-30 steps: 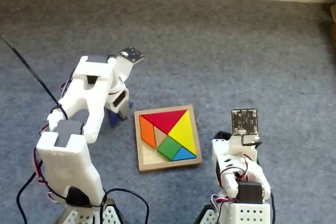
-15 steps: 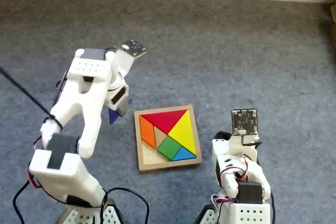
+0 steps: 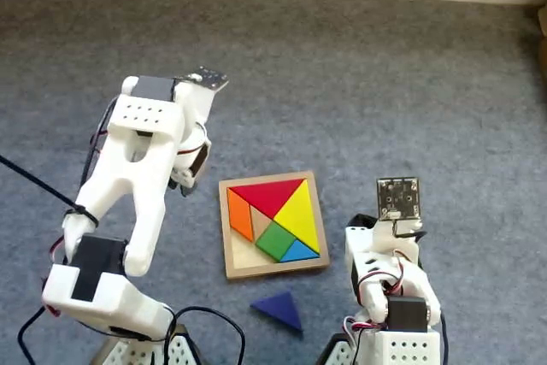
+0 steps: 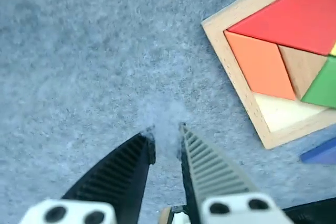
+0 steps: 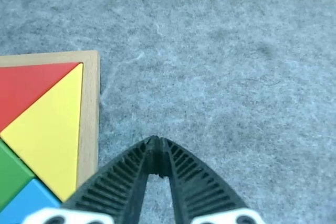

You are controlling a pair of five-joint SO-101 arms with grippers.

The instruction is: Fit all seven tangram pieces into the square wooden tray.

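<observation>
We are holding the left gripper (image 4: 165, 132), jaws slightly parted and empty, over carpet (image 3: 385, 83) at 9 o'clock of the tray (image 4: 238, 77). The navy triangle (image 3: 278, 309) is lying at its 6 o'clock. We are judging it best to pinch its edges squarely, then turn it to suit the bare corner (image 3: 244, 254). The right gripper (image 5: 156, 142) is sitting clenched, empty.
</observation>
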